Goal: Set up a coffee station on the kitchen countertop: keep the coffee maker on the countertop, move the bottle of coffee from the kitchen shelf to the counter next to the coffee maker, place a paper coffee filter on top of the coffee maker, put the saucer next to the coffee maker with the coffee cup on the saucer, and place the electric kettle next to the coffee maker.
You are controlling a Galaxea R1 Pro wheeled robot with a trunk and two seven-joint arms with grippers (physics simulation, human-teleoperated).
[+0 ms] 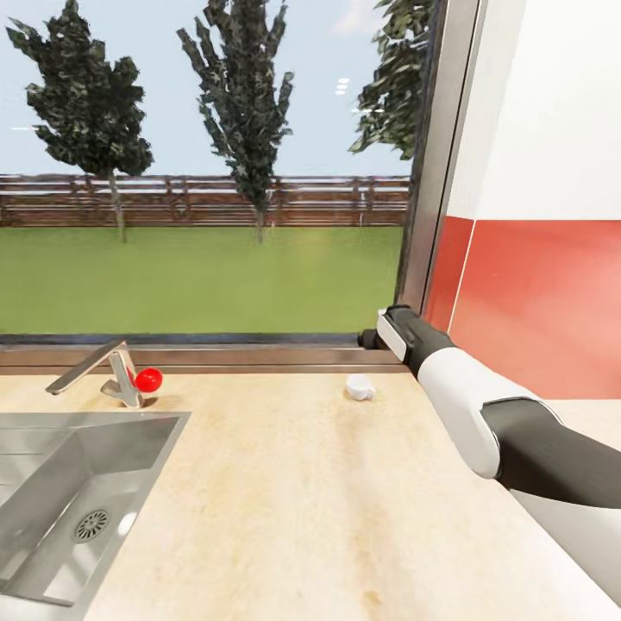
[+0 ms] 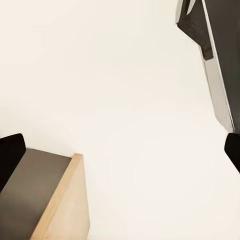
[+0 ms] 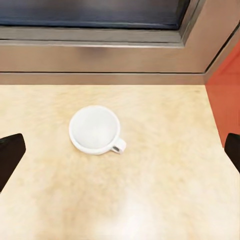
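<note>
Right arm nearer the coffee cup [image 3: 95,129]

Right gripper [image 3: 120,152] jaws wide open, empty; cup ahead on the bench [image 1: 285,483], handle at 4 o'clock; left jaws spread, empty

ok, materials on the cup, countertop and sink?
Coffee cup: plain glossy white, likely ceramic, though the render leaves it open. Countertop: pale mottled beige, matte with slight sheen, possibly laminate. Sink: brushed grey metal with reflections, looks stainless steel.

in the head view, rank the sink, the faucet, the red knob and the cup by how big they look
1. sink, partly cut off by the frame and nearest the camera
2. faucet
3 and 4. red knob and cup look about alike; not ranked.
</note>
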